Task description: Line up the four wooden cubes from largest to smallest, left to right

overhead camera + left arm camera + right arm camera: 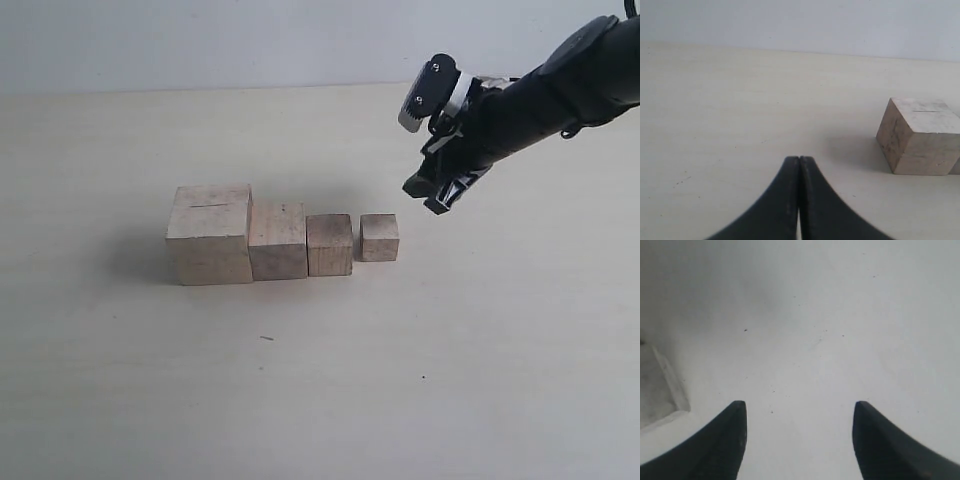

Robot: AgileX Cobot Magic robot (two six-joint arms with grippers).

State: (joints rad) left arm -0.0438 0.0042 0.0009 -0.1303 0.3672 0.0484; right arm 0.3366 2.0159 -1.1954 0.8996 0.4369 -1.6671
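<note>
Cubes (277, 240) stand in a graded row on the bench (300, 380); right tool (425, 198), released, hangs just beyond the smallest cube (379, 238), and one low swing could knock it askew. Left tool (799, 165) clenched, empty.

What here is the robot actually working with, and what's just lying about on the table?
Part of the job:
largest cube, with a dark slit on top
second cube
third cube
smallest cube
right gripper, open, raised beside the smallest cube
left gripper, shut

Just there:
table
dark fleck near the row
</note>
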